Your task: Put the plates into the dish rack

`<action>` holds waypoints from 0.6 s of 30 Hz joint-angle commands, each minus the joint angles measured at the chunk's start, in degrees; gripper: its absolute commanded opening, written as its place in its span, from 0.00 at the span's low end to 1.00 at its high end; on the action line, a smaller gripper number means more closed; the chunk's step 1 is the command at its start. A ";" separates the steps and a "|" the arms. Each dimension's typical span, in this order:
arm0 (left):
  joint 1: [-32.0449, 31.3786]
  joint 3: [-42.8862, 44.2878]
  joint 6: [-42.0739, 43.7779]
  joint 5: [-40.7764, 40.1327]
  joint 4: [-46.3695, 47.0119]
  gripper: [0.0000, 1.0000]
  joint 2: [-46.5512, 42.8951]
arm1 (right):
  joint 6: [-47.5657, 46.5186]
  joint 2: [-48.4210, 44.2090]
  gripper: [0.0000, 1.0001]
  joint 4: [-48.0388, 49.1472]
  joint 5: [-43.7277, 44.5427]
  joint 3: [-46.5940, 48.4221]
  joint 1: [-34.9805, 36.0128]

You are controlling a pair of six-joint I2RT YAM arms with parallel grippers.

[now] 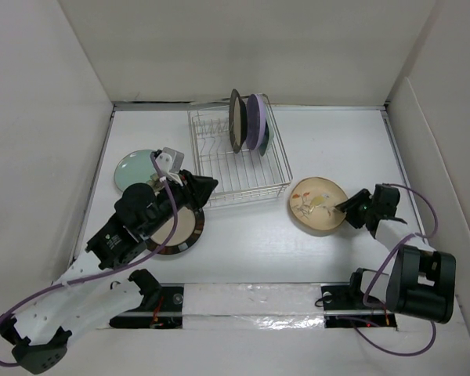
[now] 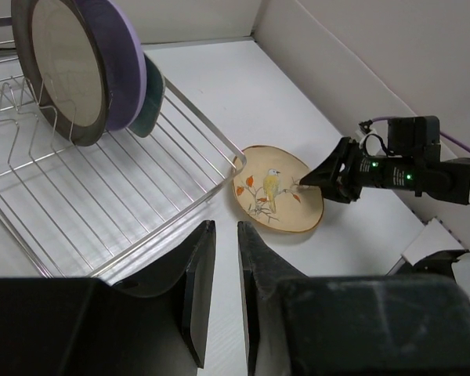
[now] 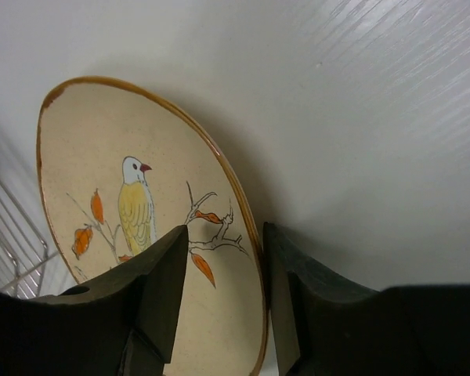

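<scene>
Straddling the tan bird plate (image 3: 141, 227) rim, the right hand (image 3: 223, 301) (jaws parted, nothing gripped yet) must close, then lift toward the dish rack (image 1: 243, 168).

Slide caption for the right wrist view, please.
Right gripper straddles the rim of the bird-painted plate lying on the table.

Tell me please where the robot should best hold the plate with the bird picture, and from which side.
Grip the bird plate by its rim on the right edge, coming from the right. It lies flat right of the dish rack, so only the thin raised rim can be pinched. The right hand is already there, one finger above and one outside the rim in the right wrist view, probably a good hold.
</scene>
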 commanded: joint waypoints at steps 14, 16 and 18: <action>-0.31 2.75 2.02 -5.42 1.19 0.15 -0.12 | -4.93 5.97 0.00 -3.38 1.05 2.88 -0.88; -0.31 2.75 2.03 -5.60 1.19 0.15 0.41 | -3.34 -2.81 0.00 -3.64 2.45 2.35 -0.88; -0.31 2.93 2.11 -5.69 1.19 0.15 1.11 | -1.68 -12.88 0.00 -5.30 4.73 3.66 -0.88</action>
